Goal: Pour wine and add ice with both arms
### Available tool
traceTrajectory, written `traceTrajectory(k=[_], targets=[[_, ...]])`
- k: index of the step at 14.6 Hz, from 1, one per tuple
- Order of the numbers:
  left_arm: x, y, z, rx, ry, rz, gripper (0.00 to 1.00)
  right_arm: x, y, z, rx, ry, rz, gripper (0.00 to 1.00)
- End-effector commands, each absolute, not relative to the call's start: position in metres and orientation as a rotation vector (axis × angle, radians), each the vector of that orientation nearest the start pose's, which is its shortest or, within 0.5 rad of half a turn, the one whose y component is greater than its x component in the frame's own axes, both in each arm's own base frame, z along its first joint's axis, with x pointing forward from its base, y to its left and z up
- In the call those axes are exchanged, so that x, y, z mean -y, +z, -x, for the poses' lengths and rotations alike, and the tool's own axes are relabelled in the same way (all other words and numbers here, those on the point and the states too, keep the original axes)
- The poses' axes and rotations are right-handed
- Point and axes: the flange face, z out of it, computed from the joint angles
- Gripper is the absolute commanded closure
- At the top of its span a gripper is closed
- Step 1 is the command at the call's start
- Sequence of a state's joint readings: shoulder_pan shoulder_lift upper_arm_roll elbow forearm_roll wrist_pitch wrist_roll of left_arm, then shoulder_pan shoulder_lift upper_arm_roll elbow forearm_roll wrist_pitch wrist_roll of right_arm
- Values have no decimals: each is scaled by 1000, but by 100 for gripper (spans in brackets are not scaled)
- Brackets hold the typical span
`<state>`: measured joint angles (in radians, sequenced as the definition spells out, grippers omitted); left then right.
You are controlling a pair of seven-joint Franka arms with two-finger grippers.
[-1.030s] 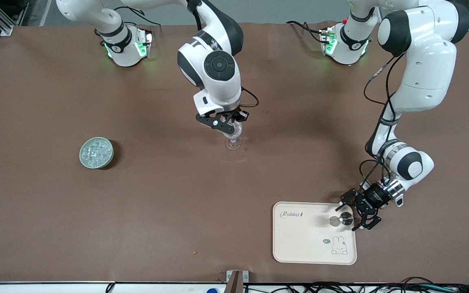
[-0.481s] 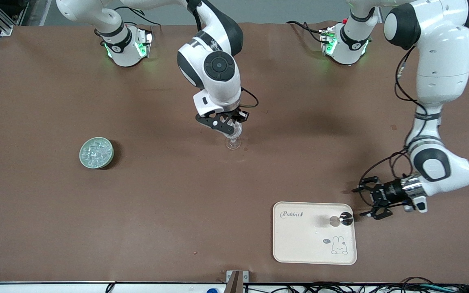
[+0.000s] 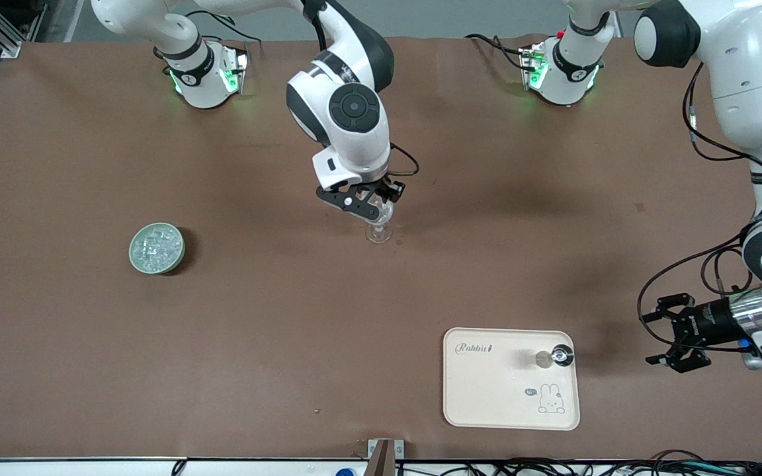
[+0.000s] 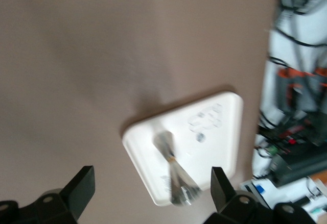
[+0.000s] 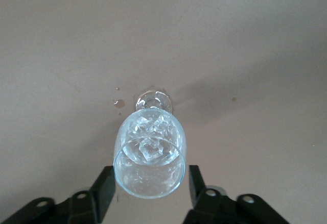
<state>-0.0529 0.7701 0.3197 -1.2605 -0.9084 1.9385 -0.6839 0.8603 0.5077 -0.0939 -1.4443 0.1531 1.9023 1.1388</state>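
A clear stemmed glass (image 3: 379, 221) stands mid-table with ice (image 5: 150, 137) cubes in its bowl. My right gripper (image 3: 381, 206) is opening around the bowl (image 5: 149, 175), one finger on each side. More ice (image 3: 156, 246) fills a pale green round dish (image 3: 156, 270) toward the right arm's end. A small shiny metal jigger stands on a cream tray (image 3: 487, 390); it also shows in the left wrist view (image 4: 171, 168). My left gripper (image 3: 652, 337) is open and empty over bare table beside the tray, apart from the jigger.
The tray (image 4: 219, 132) lies near the table's front edge, toward the left arm's end. A few small drops (image 5: 118, 102) lie on the brown table beside the glass's foot. Cables and a bracket (image 3: 381, 456) run along the front edge.
My left gripper, which stood around the jigger on the tray, has drawn away toward the left arm's end of the table, leaving the jigger standing. My right gripper and the glass have barely moved.
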Motion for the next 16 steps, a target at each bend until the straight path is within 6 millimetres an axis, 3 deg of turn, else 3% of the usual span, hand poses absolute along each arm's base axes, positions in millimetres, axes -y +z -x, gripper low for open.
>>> traceTrajectory(k=[1,3,4,8,11,14,16], targets=[[-87,414,-738,-1390,-103,-2095,0,-469,444,-497,-511,103,3060,0],[-95,470,-724,-1314,11,-2193,0,-422,489,-518,-458,31,3067,0],[-87,490,-716,-1195,60,-2302,0,-395,514,-531,-459,-21,3047,0],[-30,561,-672,-550,146,-2845,0,-293,580,-562,-560,-286,3133,0],[2,603,-625,-145,184,-2991,0,-193,615,-575,-545,-269,3191,0],[35,626,-575,13,206,-3073,0,-97,628,-583,-423,-183,3237,0],[51,631,-553,63,204,-3086,0,-46,633,-581,-366,-112,3232,0]])
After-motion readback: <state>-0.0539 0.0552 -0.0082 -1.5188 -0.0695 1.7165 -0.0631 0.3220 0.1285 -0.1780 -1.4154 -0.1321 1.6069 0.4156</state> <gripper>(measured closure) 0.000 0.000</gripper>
